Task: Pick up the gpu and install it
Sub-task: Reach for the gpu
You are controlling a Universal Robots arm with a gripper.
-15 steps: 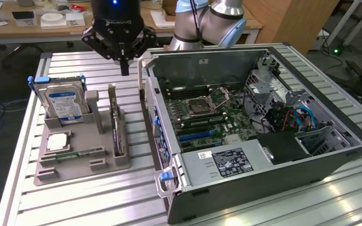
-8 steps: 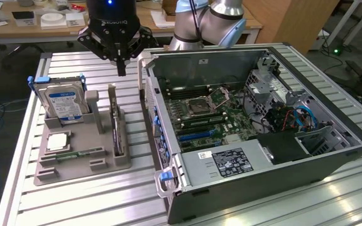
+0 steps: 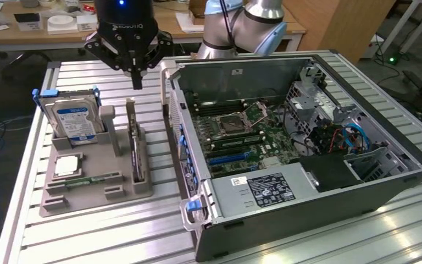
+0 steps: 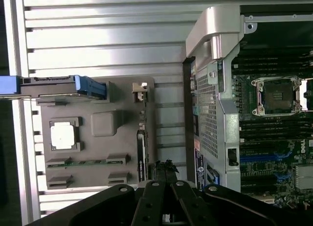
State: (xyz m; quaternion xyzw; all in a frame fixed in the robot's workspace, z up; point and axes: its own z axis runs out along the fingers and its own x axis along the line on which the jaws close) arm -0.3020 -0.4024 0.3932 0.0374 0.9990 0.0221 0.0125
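Slatted metal worktop (image 3: pixel 108 231) carries everything here, and nearest to the exterior camera lies the one computer case (image 3: pixel 306 209). It rests on its side with the open face upward; I judge this is so that the board (image 3: pixel 240 137) inside can be reached straight from above. On the board I see one empty processor socket (image 3: pixel 234 125).

Just beside the case, on the exterior view's left, stands one grey holder (image 3: pixel 86 192). It has a separate recess for each part, which I think keeps the parts from sliding and always in a known place. I count four parts in it:

- One memory stick (image 3: pixel 86 180) stands on its long edge at the near side.
- One processor chip (image 3: pixel 66 165) lies flat behind it.
- One hard drive (image 3: pixel 75 121) with a blue label stands upright at the far side.
- The one gpu (image 3: pixel 134 143) stands on its long edge in a narrow slot, on the side of the holder closest to the case.

I believe this upright pose leaves the upper edge of the gpu free for a grasp from above.

My one pincer (image 3: pixel 137 82) hangs over the far end of the gpu, apart from it. The fingers are pressed together and nothing is between them. The gpu is not yet picked up and sits in its slot.

Beyond the worktop there is a wooden desk (image 3: pixel 50 36) with small white items.
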